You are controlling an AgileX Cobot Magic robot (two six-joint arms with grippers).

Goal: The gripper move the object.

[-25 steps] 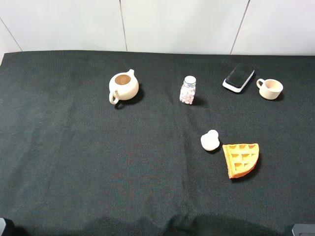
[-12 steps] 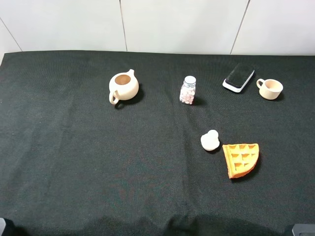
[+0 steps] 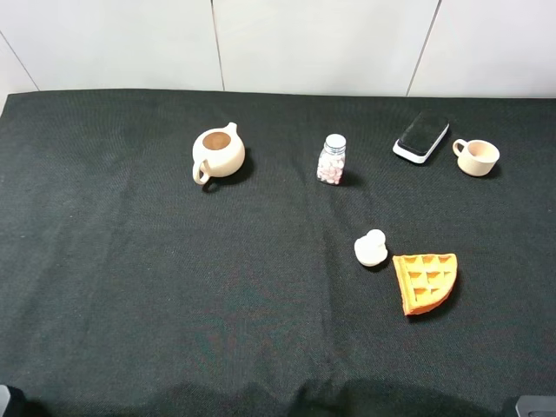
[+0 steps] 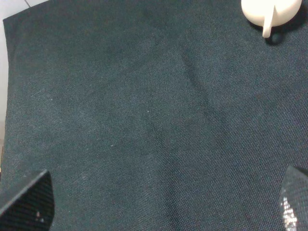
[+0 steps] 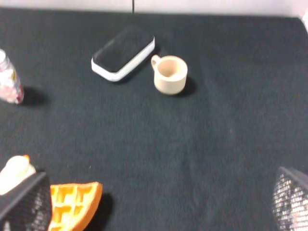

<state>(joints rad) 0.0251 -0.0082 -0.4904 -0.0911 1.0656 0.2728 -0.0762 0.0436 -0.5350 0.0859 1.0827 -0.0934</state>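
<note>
Cup-moving falls, by my judgement, to the right gripper (image 5: 159, 202): its fingers are spread wide with nothing between them, and the cup (image 5: 169, 74) stands upright ahead of it, well apart, handle turned toward the black-and-white case (image 5: 123, 59) just beside it. The left gripper (image 4: 166, 202), also spread and empty, faces bare cloth, far from the cup (image 3: 477, 156) at the cloth's far right.
</note>
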